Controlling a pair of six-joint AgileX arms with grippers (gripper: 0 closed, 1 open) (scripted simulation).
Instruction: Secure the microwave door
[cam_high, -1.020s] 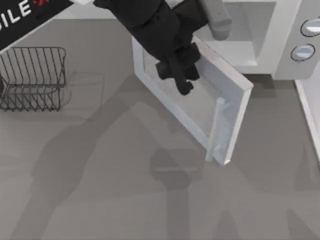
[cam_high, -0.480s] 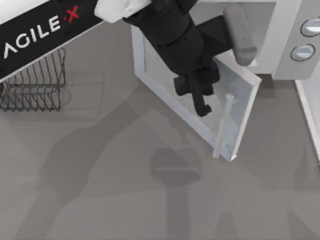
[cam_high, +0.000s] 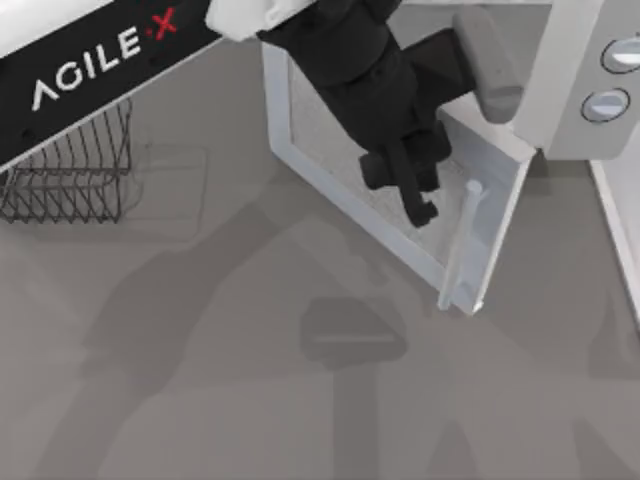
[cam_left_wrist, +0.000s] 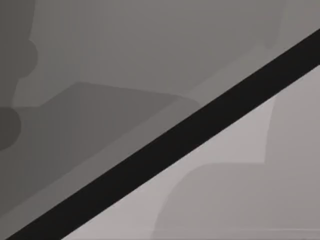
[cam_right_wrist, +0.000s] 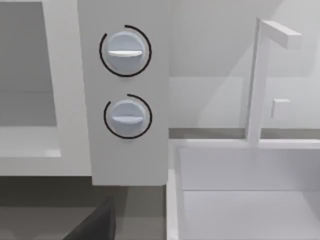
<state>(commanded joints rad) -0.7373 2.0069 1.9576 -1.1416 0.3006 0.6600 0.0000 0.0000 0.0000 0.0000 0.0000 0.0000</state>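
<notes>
Against the microwave door (cam_high: 350, 190), half-open on the grey table (cam_high: 200, 380), your left gripper (cam_high: 415, 195) pressed the window near the handle (cam_high: 460, 245); you couldn't tell its finger gap.

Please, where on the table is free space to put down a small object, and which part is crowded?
Free: the bare grey table in front of the wire rack and below the microwave door. Crowded: the top, where the left gripper reaches over the half-open door beside the microwave body.
</notes>
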